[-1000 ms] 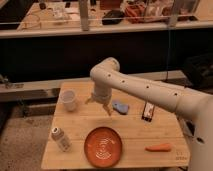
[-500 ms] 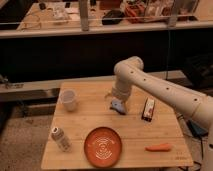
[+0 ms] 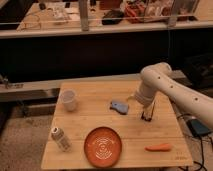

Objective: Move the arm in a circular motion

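Reaching in from the right side of the scene, the arm point(image 3: 175, 91) is bending at a rounded joint above the far right part of a wooden table point(image 3: 90, 120) and is pointing its last segment down toward the boards. The gripper point(image 3: 143, 103) is hanging at the tip, just right of a small blue object point(image 3: 119, 106) and directly over a small dark object point(image 3: 147, 116) that is lying on the wood; whether the two are touching cannot be told. The claw is spread, though it is blending into the pale wrist above it.

A white cup point(image 3: 68, 100) is standing upright near the table's far left corner, well apart from the arm. An orange plate point(image 3: 103, 146) with a pale pattern is sitting at the near edge, between a small pale bottle point(image 3: 60, 138) that is standing upright to the left and a carrot point(image 3: 158, 147) that is lying to the right. Behind the table, a dark counter wall is rising to a cluttered worktop point(image 3: 115, 17).
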### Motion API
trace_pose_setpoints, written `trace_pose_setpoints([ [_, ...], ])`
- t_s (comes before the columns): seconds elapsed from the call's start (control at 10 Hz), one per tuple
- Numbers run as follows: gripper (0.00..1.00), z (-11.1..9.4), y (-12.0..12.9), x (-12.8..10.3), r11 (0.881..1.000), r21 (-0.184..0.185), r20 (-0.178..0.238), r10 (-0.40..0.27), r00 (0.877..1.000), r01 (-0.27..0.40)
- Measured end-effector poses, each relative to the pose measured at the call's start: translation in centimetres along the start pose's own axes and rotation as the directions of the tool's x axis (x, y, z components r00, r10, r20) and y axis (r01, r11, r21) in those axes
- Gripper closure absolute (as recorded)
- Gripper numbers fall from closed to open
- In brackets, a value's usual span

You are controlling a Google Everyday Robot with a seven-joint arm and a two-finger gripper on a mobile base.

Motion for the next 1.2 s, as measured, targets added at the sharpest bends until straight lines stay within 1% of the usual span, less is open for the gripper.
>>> trace_pose_setpoints([
  [0.1,0.2,-0.1,1.3,-0.6,1.0,-0.005,-0.005,-0.012,1.0,0.012],
  [0.2,0.2,-0.2,3.2,-2.2,0.999,-0.013,-0.013,-0.031,0.999,0.031],
  [0.3,0.2,-0.2,4.1,-3.4,0.999,-0.017,-0.017,-0.041,0.999,0.04],
  [0.4,0.2,-0.2,5.8,-6.1,0.997,-0.03,-0.024,-0.066,0.997,0.066],
  [0.5,0.2,0.0,6.6,-8.5,0.995,-0.041,-0.028,-0.093,0.995,0.092],
  [0.6,0.2,0.2,7.0,-11.5,0.99,-0.053,-0.028,-0.135,0.99,0.134],
  [0.7,0.2,0.4,6.7,-14.5,0.982,-0.06,-0.024,-0.183,0.983,0.181],
  [0.8,0.2,0.5,6.0,-17.1,0.972,-0.064,-0.02,-0.229,0.973,0.227],
  [0.9,0.2,0.6,5.1,-19.9,0.958,-0.064,-0.015,-0.281,0.959,0.28],
  [1.0,0.2,0.5,3.8,-22.9,0.938,-0.057,-0.008,-0.342,0.94,0.341],
  [1.1,0.2,0.3,2.6,-25.1,0.921,-0.047,-0.007,-0.388,0.922,0.387],
  [1.2,0.2,0.0,1.0,-27.3,0.901,-0.035,-0.008,-0.433,0.901,0.433],
])
